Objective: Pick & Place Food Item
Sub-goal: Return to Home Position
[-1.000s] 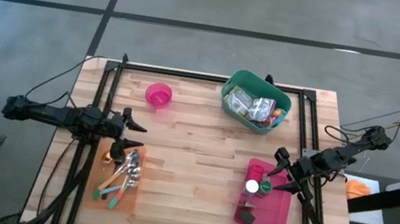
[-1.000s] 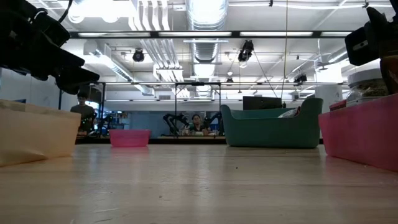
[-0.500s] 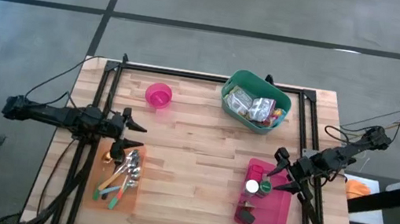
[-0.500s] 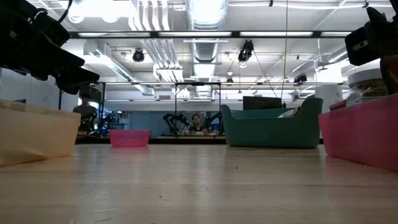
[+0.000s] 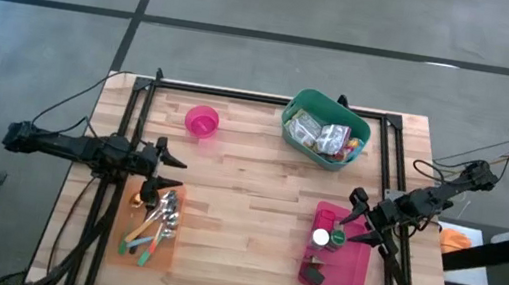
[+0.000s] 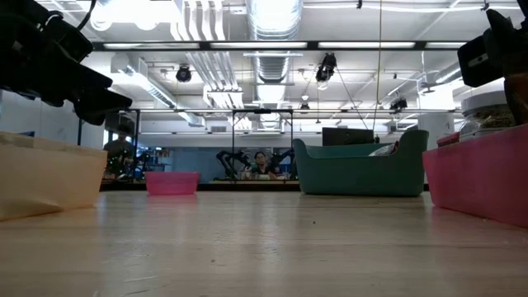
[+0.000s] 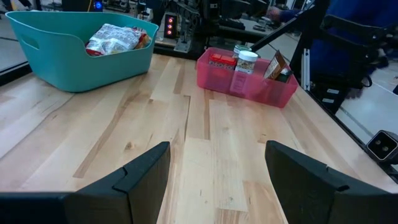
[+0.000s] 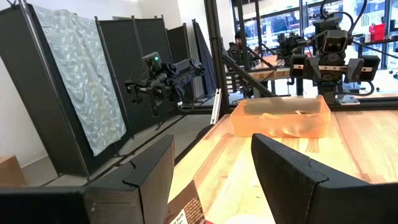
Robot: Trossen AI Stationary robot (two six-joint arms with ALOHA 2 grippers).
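Your table (image 5: pixel 244 212) is made of light wooden planks inside a black frame. Four containers stand directly on the wood. The orange bin (image 5: pixel 168 246) is just beside the left gripper (image 5: pixel 172 173), toward the front edge. The pink bowl (image 5: pixel 202 122) stands apart from this gripper, toward the back edge. The pink bin (image 5: pixel 352 268) stands just under the right gripper (image 5: pixel 352 218). The teal bin (image 5: pixel 288 119) is near this gripper, toward the back edge.
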